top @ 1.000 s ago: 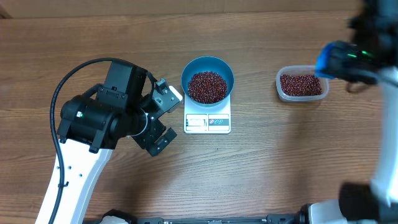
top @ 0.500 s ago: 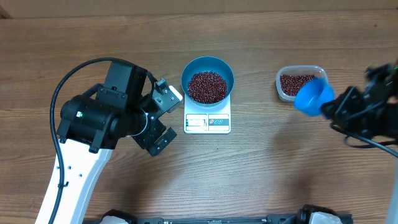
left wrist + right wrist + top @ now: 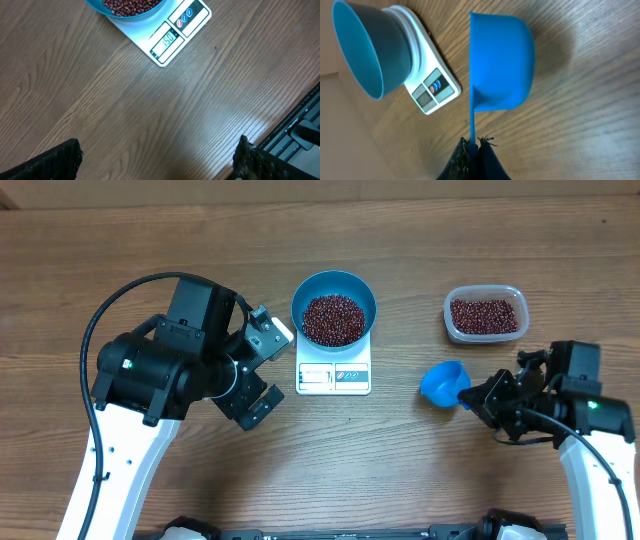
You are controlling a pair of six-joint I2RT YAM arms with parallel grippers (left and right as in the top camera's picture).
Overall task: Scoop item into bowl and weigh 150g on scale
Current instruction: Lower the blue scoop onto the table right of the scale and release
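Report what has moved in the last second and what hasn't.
The right gripper, shut on the blue scoop by its handle throughout, swung from by the clear tub toward the table's near side. The scoop is now right of the scale, nearer the front than the tub. The left gripper stayed open and still. The bowl of beans remained on the scale.

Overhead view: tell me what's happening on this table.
The right gripper is shut on the handle of a blue scoop, which looks empty, near the clear tub. The blue bowl sits on the scale, holding a heap of beans; the display appears to read 150. The left gripper hangs open beside the scale, holding nothing.
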